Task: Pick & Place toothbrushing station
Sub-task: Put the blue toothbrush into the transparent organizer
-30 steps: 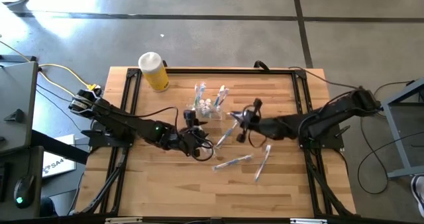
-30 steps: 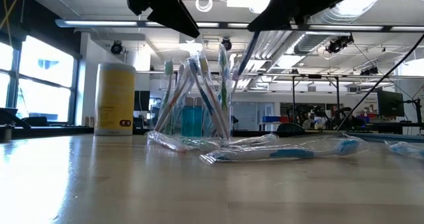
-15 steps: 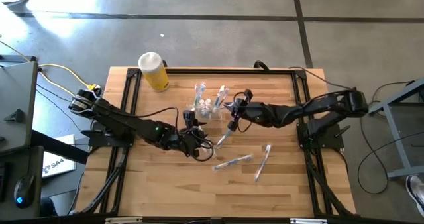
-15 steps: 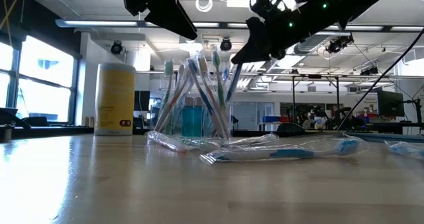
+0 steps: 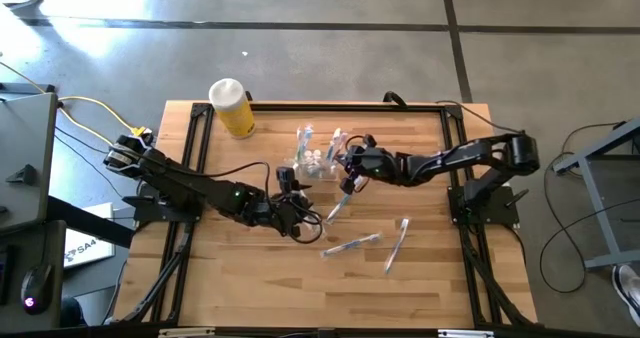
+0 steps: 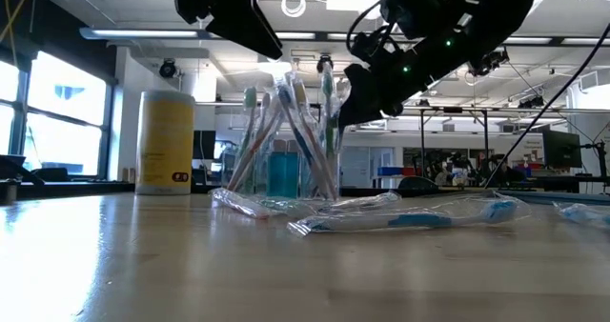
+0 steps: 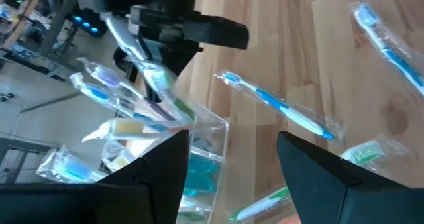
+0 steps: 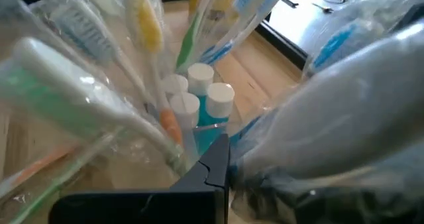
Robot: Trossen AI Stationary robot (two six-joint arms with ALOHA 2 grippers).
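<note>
The clear holder cup [image 5: 312, 166] stands on the table's far middle and holds several wrapped pastel toothbrushes [image 6: 286, 122] that lean on its rim. My right gripper [image 5: 350, 164] is at the cup's right side, shut on a clear-wrapped blue toothbrush [image 8: 344, 98]. It also shows in the low view [image 6: 367, 89]. My left gripper [image 5: 292, 214] hovers open and empty just near of the cup, which shows in its wrist view [image 7: 199, 144]. Four wrapped toothbrushes [image 5: 350, 246] lie flat on the table. My right gripper is shut on the wrapped blue toothbrush. The blurred wrapper [image 8: 318, 138] beside its dark finger [image 8: 209, 171] hides which part it has. The fingers come from the table's right, slanting down. The toothbrush is clear of the table, at the cup's rim among the others.
A yellow cylinder with a white cap [image 5: 232, 106] stands at the far left corner. Loose wrapped toothbrushes lie near of the cup [image 5: 338, 206] and toward the right [image 5: 397, 243]. A black frame [image 5: 195, 138] runs along the table's sides.
My right gripper has gone toward the table's left and down, carrying the wrapped toothbrush up to the cup's right side. My left gripper has stayed open near the cup.
</note>
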